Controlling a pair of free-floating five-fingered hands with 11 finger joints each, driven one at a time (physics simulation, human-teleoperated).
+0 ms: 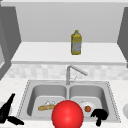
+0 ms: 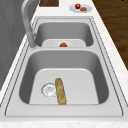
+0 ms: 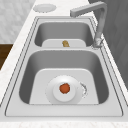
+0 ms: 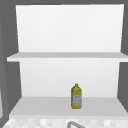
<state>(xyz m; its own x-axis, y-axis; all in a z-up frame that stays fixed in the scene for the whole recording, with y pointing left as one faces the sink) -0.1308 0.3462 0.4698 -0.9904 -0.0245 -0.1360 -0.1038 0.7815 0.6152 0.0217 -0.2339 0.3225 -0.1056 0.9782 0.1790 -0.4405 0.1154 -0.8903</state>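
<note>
At the sink's front edge the right black hand (image 1: 99, 115) hovers with fingers curled, holding nothing, near the small orange fruit (image 1: 87, 108) on its white round plate (image 1: 93, 105). Far left, the left black hand (image 1: 7, 111) hangs over the tabletop, fingers spread (idle, it seems).

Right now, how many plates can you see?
3: one plate in the right sink basin, holding a small orange-red item; another plate on the counter beyond the sink's right end; an empty one beyond its left end. Others may be hidden.
</note>
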